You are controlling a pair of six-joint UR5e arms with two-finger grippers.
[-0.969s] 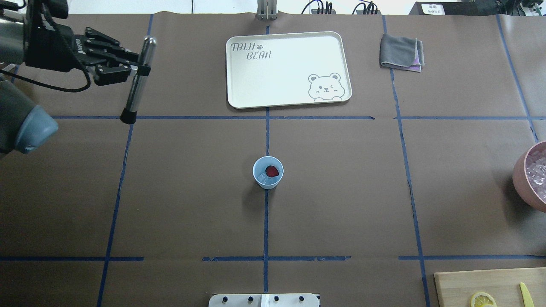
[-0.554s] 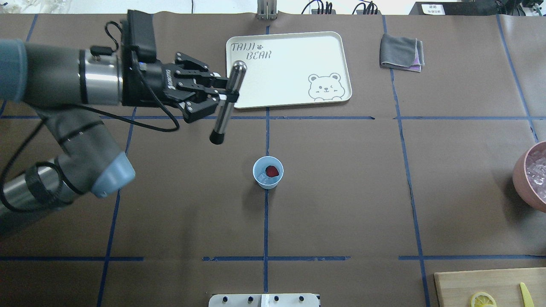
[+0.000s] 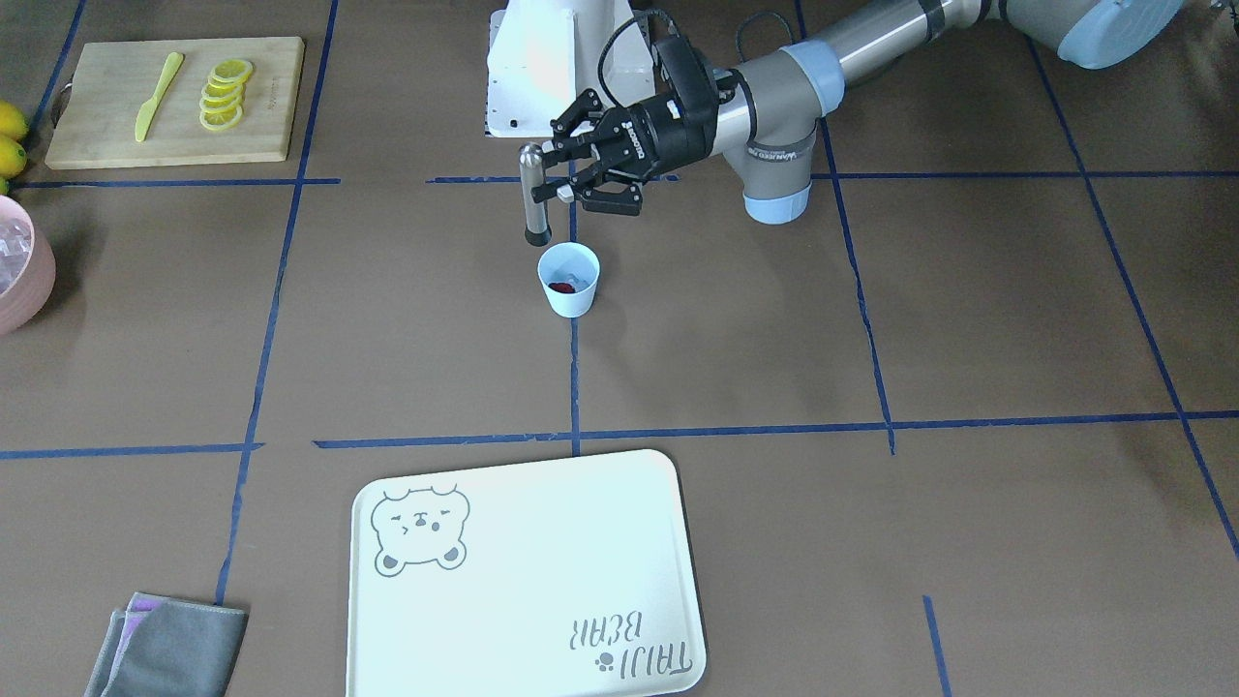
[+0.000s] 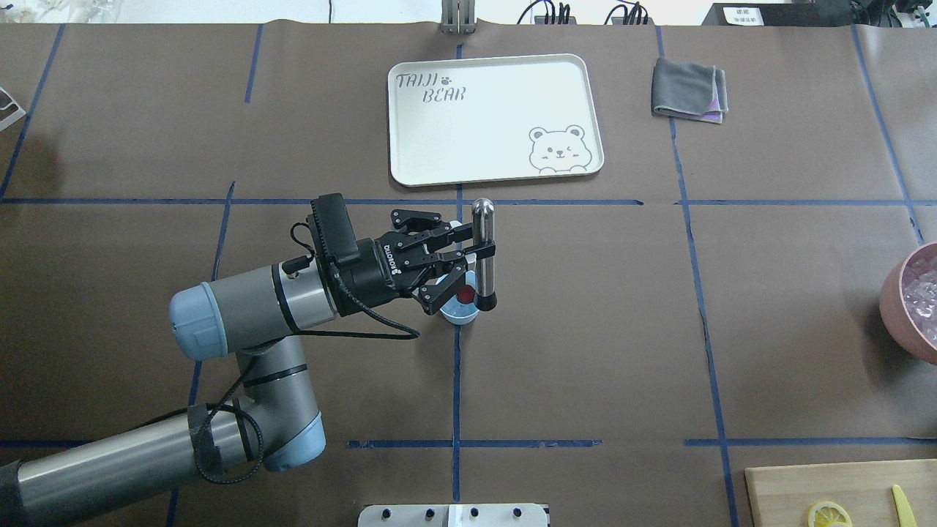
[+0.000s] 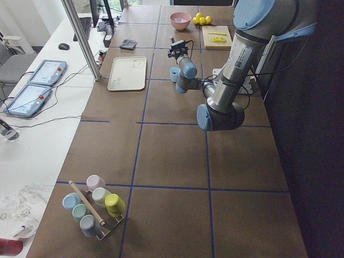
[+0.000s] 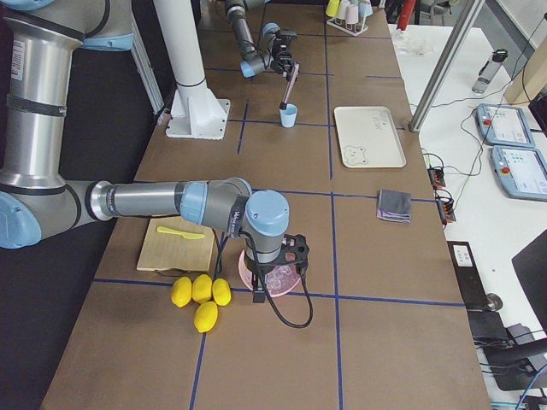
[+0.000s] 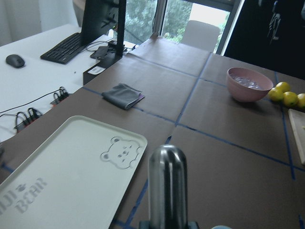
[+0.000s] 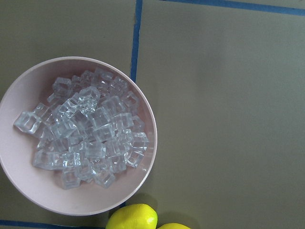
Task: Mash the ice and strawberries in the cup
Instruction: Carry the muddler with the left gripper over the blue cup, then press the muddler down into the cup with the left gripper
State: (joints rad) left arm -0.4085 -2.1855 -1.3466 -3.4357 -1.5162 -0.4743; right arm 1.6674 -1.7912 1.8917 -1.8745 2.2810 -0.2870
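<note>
One arm is placed to act: left gripper (image 4: 471, 251), clenched on an upright steel muddler (image 4: 483, 219), long axis vertical. Cup (image 3: 569, 290), holding the strawberry (image 3: 560, 287), stands on the counter (image 3: 871, 368) just below its tip, slightly offset. Right gripper (image 6: 288, 254), far off; open.

Strawberry (image 4: 465, 295) in cup (image 4: 460, 317), table (image 4: 585, 329) centre; muddler (image 4: 483, 252) just above cup; tray (image 4: 498, 110) behind.

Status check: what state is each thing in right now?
Left gripper: shut on the muddler.
Muddler: held near the cup's rim, tip seemingly not inside yet.
Cup: upright, strawberry inside.
Strawberry: looks unmashed.
Bowl: upright, full of ice.
Right gripper: above the bowl; open.
Cloth: folded.
</note>
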